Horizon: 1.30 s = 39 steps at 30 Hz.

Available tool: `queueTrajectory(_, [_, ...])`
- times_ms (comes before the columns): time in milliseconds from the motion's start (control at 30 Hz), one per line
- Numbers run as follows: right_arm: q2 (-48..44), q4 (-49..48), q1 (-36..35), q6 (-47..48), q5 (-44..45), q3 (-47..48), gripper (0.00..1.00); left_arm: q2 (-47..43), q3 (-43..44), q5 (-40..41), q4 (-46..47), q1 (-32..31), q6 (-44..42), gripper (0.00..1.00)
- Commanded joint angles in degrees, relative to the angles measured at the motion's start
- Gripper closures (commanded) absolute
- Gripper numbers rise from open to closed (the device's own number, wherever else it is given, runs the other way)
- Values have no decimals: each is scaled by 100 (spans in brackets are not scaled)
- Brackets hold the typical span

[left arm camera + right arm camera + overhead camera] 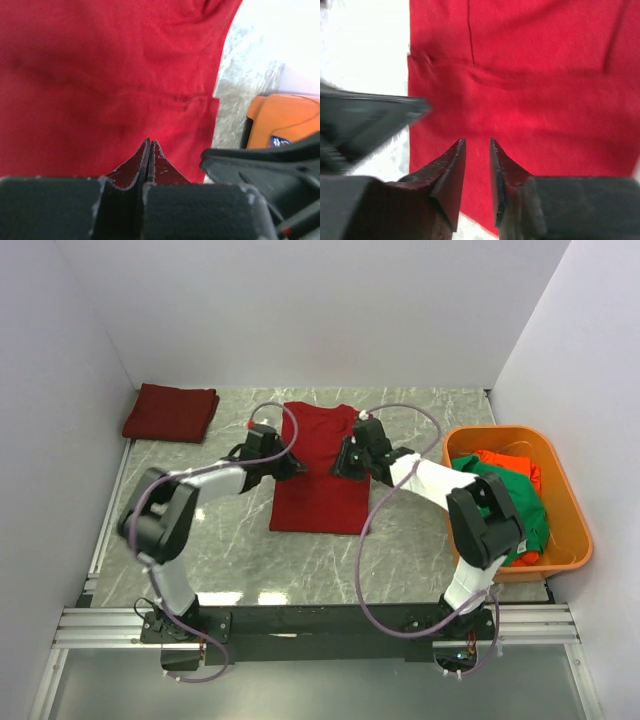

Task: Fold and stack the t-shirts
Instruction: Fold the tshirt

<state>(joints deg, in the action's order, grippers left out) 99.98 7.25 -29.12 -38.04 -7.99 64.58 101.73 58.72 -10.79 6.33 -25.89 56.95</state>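
Counting gives four shirts: one red t-shirt (318, 495) flat in the middle of the table (220, 540), one folded crimson t-shirt (170, 412) at the far left corner, and one green t-shirt (530, 508) and one orange-red t-shirt (510, 462) bunched in the single orange tub (568, 515) on the right. The right arm's elbow covers part of the green one, and from above both sets of fingertips are visible against the red shirt. The left gripper (149, 147) has its fingers pressed together over the red cloth, and whether any fabric is nipped cannot be told. The right gripper (477, 147) shows a narrow gap and holds nothing.
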Motion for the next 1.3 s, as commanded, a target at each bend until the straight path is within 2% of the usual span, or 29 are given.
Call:
queueTrajectory(0, [451,-58,56,34,-194,563,70,888,832,-696,220,23,71,99])
queueTrajectory(67, [846,48,65,25,-247,942,77,1163,1281,-758,54,31,114,99])
queueTrajectory(167, [1163,67,135,-10,-335,1145,78,1480,1502,-723,0,40,176,99])
queueTrajectory(633, [1955,58,548,236,-316,1584,81,1815,1344,-521,43,348,62,99])
queueTrajectory(800, [1482,136,750,350,-616,1532,78,1578,1300,-662,106,506,27,99])
queueTrajectory(1000, [577,426,856,333,-660,1269,76,754,1204,-785,150,541,-184,97])
queueTrajectory(1133, [110,313,882,114,-757,594,76,208,853,-583,-17,541,-167,94])
queueTrajectory(1267, [-277,85,908,34,-924,-119,77,-197,291,-539,-53,541,-105,98])
